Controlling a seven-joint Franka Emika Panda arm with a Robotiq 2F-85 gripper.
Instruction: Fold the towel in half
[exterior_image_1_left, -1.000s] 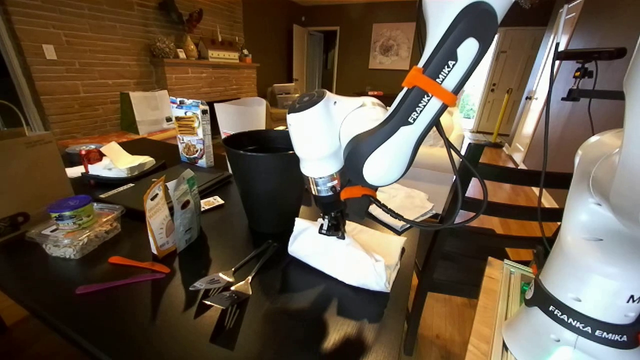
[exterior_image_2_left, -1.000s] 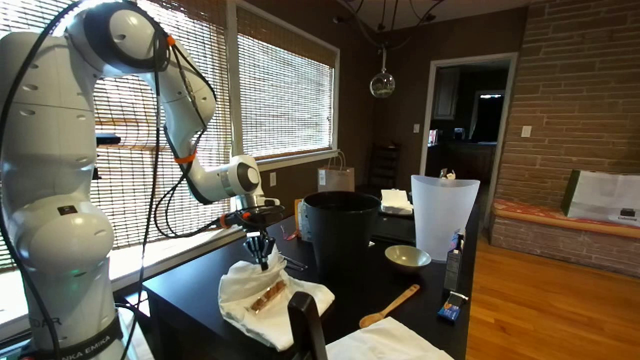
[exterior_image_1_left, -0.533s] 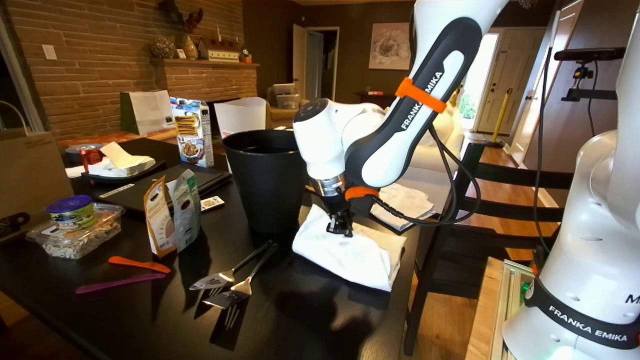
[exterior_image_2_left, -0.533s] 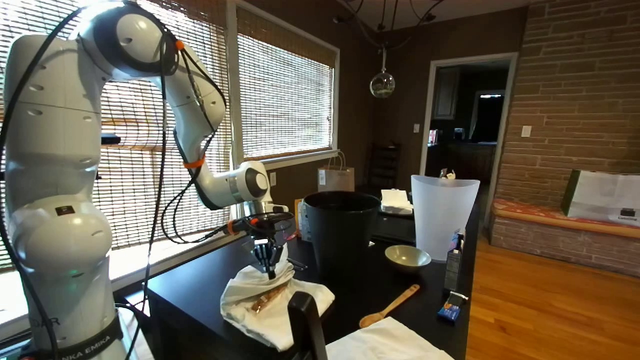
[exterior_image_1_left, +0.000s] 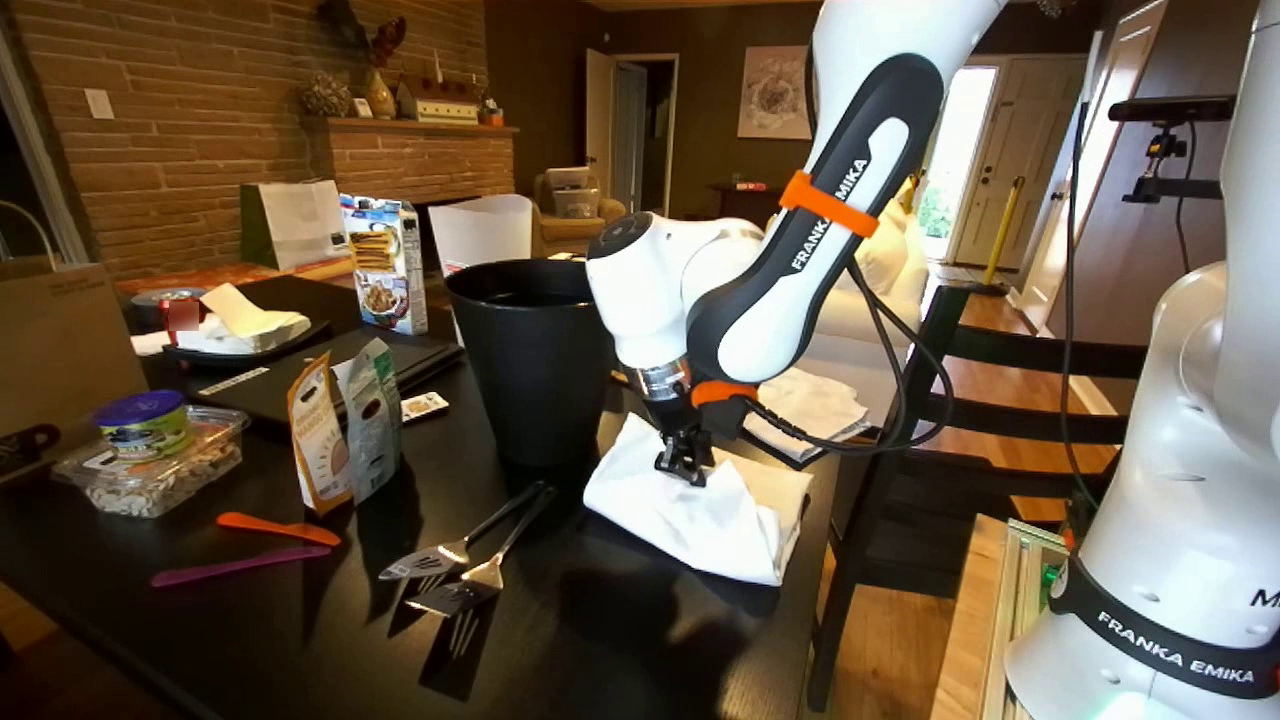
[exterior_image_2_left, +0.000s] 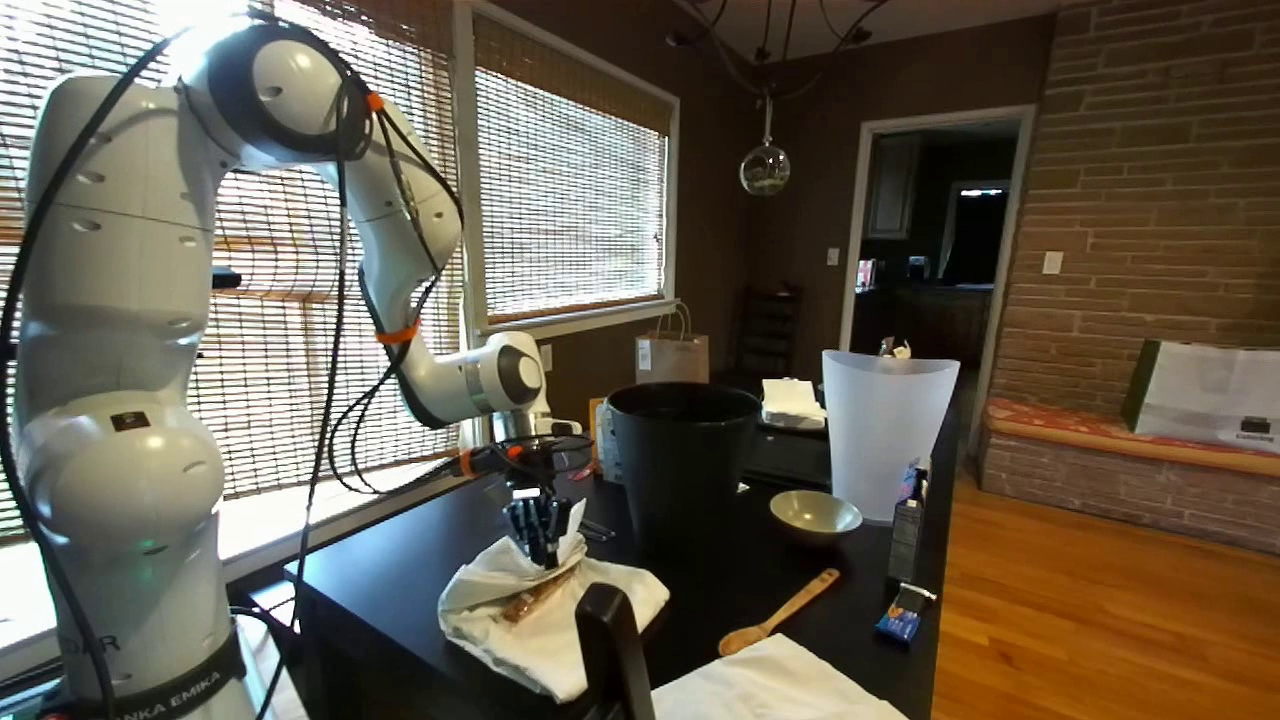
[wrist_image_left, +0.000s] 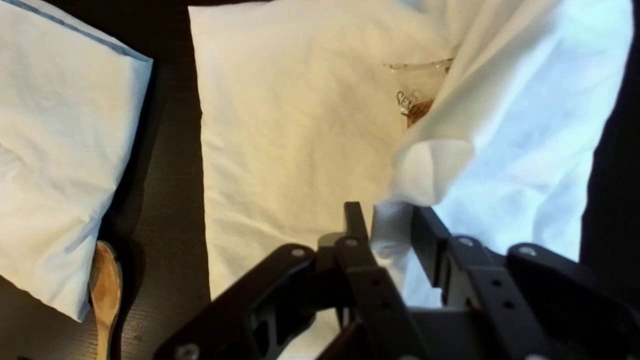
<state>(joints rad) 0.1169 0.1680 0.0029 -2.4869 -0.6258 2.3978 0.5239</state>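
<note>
On the table (exterior_image_2_left: 400, 562), at seven o'clock from the bin (exterior_image_2_left: 683, 475) in an exterior view, sits the bunched-up towel (exterior_image_2_left: 545, 645). The end effector (wrist_image_left: 390, 217) has let go of it. A spoon (exterior_image_2_left: 772, 624) lies at the towel's three o'clock.
</note>
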